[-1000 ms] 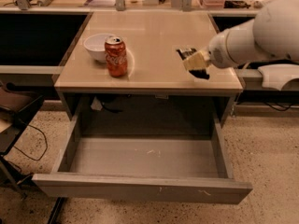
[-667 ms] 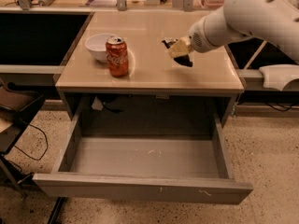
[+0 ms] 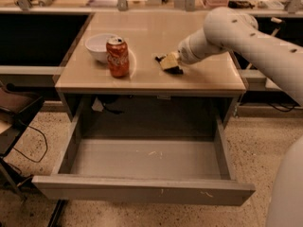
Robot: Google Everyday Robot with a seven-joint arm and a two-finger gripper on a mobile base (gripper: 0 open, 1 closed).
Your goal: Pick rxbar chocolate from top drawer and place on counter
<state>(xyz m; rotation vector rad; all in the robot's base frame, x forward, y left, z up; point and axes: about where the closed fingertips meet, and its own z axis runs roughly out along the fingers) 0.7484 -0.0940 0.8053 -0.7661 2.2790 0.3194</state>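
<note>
Now hand farther left, above counter

The gripper has travelled left across the counter. It started close to the right edge, passed through a raised position right of centre, and is now about mid-counter, low over the surface and nearer the red can. The dark rxbar chocolate at its tip has moved with it. The arm now arches in from the far right.
</note>
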